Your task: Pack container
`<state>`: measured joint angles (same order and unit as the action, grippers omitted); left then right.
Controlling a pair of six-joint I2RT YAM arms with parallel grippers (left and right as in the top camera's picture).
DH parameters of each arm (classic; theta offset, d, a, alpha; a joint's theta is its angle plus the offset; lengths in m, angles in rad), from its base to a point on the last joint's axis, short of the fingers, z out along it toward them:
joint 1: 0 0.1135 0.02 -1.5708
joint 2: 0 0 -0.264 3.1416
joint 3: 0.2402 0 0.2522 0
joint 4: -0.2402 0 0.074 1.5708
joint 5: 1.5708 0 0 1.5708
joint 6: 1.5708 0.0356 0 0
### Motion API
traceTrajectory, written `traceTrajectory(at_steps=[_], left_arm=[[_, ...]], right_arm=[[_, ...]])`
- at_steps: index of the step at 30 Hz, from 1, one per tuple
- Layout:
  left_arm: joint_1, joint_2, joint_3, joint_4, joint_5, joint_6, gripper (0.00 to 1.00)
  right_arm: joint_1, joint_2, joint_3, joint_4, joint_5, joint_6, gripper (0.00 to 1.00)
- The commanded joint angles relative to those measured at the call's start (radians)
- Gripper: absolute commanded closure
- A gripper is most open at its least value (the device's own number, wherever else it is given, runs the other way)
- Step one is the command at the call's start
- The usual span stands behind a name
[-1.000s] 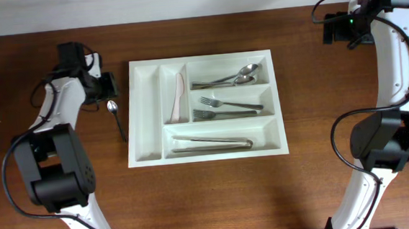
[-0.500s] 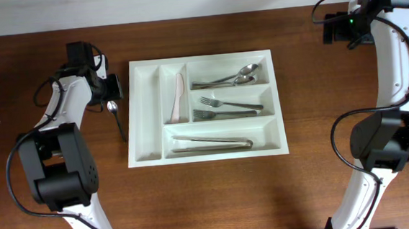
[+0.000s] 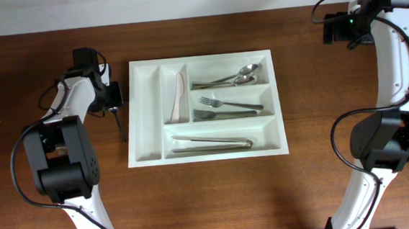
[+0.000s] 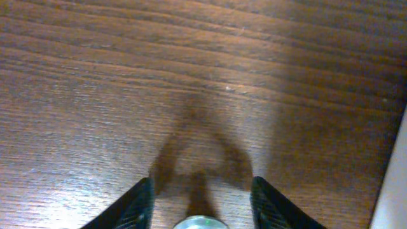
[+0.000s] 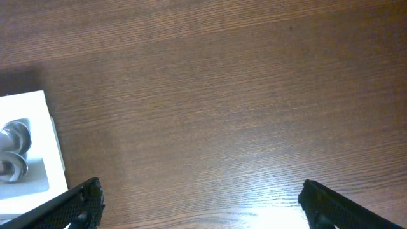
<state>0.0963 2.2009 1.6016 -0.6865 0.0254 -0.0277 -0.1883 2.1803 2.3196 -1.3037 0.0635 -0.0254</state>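
From overhead, you find the loose spoon (image 3: pixel 121 127) flat on the table (image 3: pixel 218 200) just left of the tray (image 3: pixel 145 111), its bowl under the left gripper (image 3: pixel 111 98); the right gripper (image 3: pixel 337 30) hangs well apart. At the left wrist, the jaws stand parted and empty, straddling the bowl. At the right wrist, the jaws are spread wide, holding nothing. Judge the spoon light, stiff and slippery; take it across the narrow neck.
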Motion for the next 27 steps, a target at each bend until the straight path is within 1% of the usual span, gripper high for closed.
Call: traceTrajectory(at_steps=[1, 13, 15, 20, 24, 25, 27], left_arm=[[0.005, 0.045, 0.000, -0.018, 0.003, 0.006, 0.56], [0.005, 0.045, 0.000, -0.043, -0.026, 0.006, 0.57], [0.005, 0.045, 0.000, -0.044, -0.026, 0.006, 0.58], [0.005, 0.045, 0.000, -0.049, -0.026, 0.006, 0.67], [0.005, 0.045, 0.000, -0.051, -0.026, 0.006, 0.70], [0.005, 0.045, 0.000, -0.051, -0.026, 0.006, 0.72], [0.005, 0.045, 0.000, -0.051, -0.026, 0.006, 0.74]], right_arm=[[0.004, 0.003, -0.003, 0.003, 0.012, 0.012, 0.01], [0.004, 0.003, -0.003, 0.003, 0.012, 0.012, 0.01], [0.004, 0.003, -0.003, 0.003, 0.012, 0.012, 0.01], [0.004, 0.003, -0.003, 0.003, 0.012, 0.012, 0.01], [0.004, 0.003, -0.003, 0.003, 0.012, 0.012, 0.01], [0.004, 0.003, -0.003, 0.003, 0.012, 0.012, 0.01], [0.004, 0.003, -0.003, 0.003, 0.012, 0.012, 0.01]])
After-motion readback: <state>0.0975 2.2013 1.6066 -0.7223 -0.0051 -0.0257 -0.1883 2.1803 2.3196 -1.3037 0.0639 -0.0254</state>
